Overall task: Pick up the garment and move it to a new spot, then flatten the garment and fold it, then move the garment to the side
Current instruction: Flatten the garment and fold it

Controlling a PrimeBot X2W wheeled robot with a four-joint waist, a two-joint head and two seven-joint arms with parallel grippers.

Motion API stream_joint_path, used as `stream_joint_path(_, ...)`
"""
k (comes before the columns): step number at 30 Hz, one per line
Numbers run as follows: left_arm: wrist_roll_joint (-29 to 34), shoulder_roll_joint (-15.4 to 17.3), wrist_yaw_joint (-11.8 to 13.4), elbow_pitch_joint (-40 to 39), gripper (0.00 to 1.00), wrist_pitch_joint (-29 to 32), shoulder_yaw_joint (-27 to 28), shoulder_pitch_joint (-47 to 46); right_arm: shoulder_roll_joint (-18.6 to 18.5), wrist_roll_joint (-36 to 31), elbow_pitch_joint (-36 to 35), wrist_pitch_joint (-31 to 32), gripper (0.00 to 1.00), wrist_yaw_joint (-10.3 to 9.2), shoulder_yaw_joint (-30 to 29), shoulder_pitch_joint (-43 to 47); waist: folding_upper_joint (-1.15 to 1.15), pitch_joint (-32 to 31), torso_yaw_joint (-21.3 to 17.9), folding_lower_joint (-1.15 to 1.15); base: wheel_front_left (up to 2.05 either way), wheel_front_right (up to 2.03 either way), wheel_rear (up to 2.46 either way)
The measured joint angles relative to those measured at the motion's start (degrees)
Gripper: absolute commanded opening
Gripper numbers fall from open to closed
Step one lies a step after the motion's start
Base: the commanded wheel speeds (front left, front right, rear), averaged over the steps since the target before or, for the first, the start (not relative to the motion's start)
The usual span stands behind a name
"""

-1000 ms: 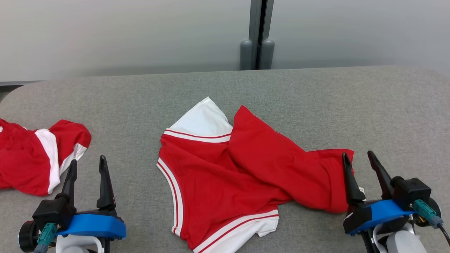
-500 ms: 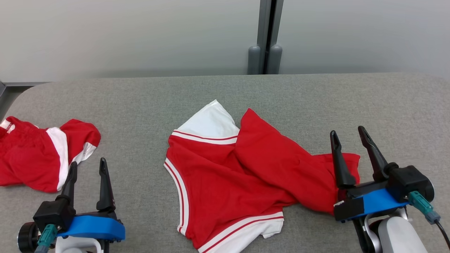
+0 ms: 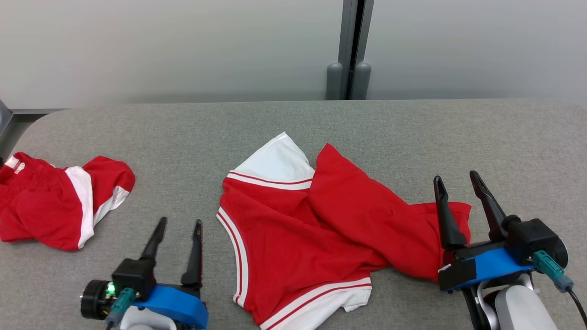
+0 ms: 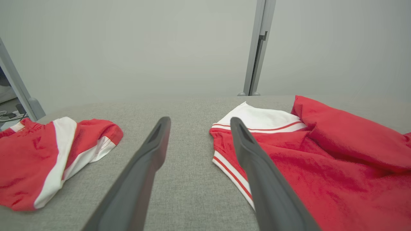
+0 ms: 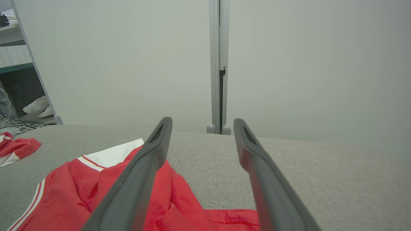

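**Location.** The garment (image 3: 298, 229) lies rumpled at the middle of the counter (image 3: 412, 128), which is covered in grey, felt-like fabric. A second garment (image 3: 46, 206) in the same colours is bunched at the counter's left end, well apart from it.

**Material and shape.** The garment is red cloth with a matte, slightly fuzzy surface, white panels, and bands of red and white stripes. One red flap is folded diagonally across the body. One white panel points toward the far side; another lies at the near edge.

**Handling.** The cloth is judged to be light, soft and limp. It should sag from any grip and drag on the counter covering. The striped bands look thicker and should give the firmest pinch points.

**Tool state.**
- The left tool (image 3: 180, 221) has its fingers spread wide and holds nothing. It is over bare counter just beside the left striped edge.
- The right tool (image 3: 455, 176) is likewise spread and empty, above the garment's right end. Contact with the cloth cannot be determined.
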Motion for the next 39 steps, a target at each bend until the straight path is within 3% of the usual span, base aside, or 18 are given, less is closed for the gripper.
stream_joint_path(8, -4.17, 3.55, -0.01, 1.81, 1.0, 5.91, -9.47, -0.51, 0.01, 0.02, 1.13, 0.0, 1.0, 0.0, -0.37, 0.32, 0.0, -0.37, -0.26, 0.0, 0.0, 0.0, 0.0)
stream_joint_path(17, -9.05, 5.92, -0.01, 1.83, 1.0, 10.02, -16.1, -0.46, 0.01, 0.12, 2.2, 0.0, 1.0, 0.0, -0.2, 0.62, 0.0, -0.06, -0.96, 0.0, 0.0, 0.0, 0.0)
stream_joint_path(39, -10.2, 5.3, 0.02, 19.48, 1.0, 9.57, -19.9, -7.61, 0.02, 0.53, 4.11, 0.0, 1.0, 0.0, 1.35, -1.42, 0.0, 2.63, -5.66, 0.0, 0.0, 0.0, 0.0)
